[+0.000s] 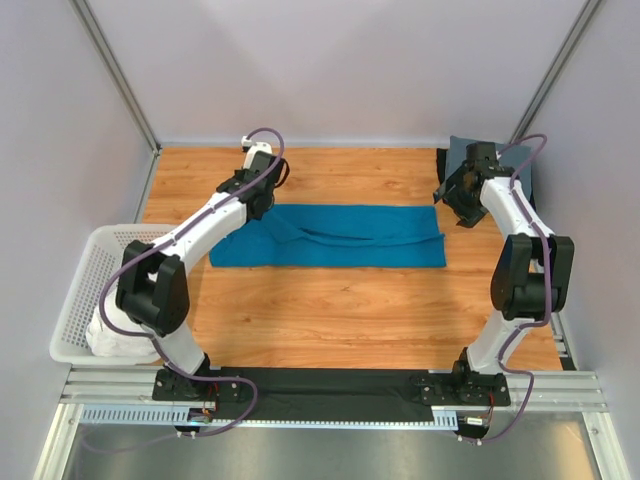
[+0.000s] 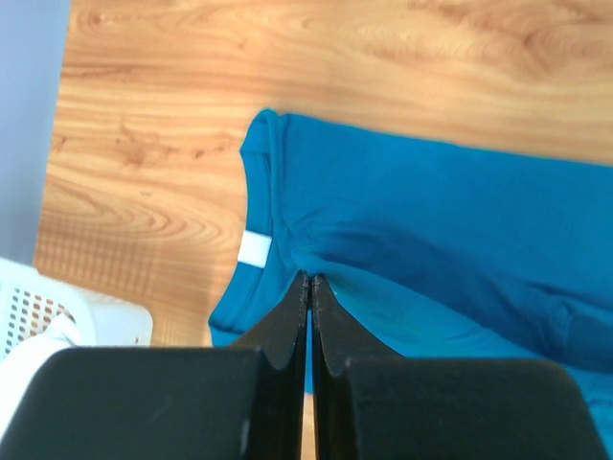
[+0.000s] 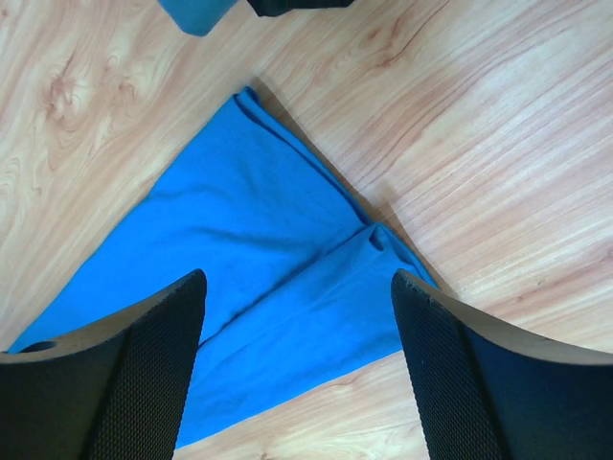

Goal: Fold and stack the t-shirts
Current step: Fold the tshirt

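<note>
- Folding the teal t-shirt (image 1: 330, 238) is being judged the step in hand. It is lying as a long, narrow band across the middle of the tabletop (image 1: 330, 320), with the collar end to the left and the hem end to the right.
- The left hand (image 2: 308, 286) is being held with its fingers pressed together, tips over the cloth just beside the collar and its white label (image 2: 256, 247). Whether any fold is being pinched between them cannot be told.
- The right hand (image 3: 297, 287) is being held wide apart above the hem end, gripping nothing.
- By this reading, a clean fold is being favoured if all the layers at the hem are being gripped together. The end is best being lifted low and laid toward the collar, with the long edges being lined up. A layer being missed is likely to be dragged into a wrinkle.
- The collar end is best being pinned flat while the other end is being brought over.
- Counted:
  - One teal t-shirt is being worked.
  - One slate-grey t-shirt (image 1: 455, 158) is lying folded at the far right corner.
  - One white t-shirt (image 1: 105, 335) is sitting in the one laundry basket (image 1: 80, 290).
  - Two hands are being shown.
  - One black t-shirt is lying under the slate-grey one; no red t-shirt is being seen.
</note>
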`<state>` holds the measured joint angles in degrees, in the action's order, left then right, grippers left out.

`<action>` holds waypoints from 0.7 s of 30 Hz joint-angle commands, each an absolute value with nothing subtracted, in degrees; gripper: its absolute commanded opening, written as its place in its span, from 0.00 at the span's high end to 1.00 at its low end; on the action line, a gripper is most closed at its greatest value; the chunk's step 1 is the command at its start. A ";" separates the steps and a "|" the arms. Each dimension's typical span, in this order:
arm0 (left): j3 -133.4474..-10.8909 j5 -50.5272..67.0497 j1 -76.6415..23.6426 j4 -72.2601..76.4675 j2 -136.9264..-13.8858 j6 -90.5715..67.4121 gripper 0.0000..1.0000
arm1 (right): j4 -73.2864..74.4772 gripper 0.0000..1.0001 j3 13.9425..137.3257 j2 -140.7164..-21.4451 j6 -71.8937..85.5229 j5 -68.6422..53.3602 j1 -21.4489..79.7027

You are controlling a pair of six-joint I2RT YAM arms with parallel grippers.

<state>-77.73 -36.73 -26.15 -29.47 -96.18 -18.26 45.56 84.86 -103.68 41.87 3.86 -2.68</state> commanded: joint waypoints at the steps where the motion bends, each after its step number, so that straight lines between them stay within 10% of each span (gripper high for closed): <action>1: -83.22 -39.20 -25.84 -29.96 -99.74 -17.05 1.00 | 43.16 0.20 82.62 -100.64 40.17 5.18 -2.46; 21: -98.00 -42.98 -25.58 -38.94 -115.66 -25.75 1.00 | 42.28 0.20 81.21 -102.04 39.29 3.25 -2.46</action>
<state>-94.76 -40.88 -26.02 -39.66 -115.42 -24.18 43.83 81.36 -101.93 40.34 3.57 -2.68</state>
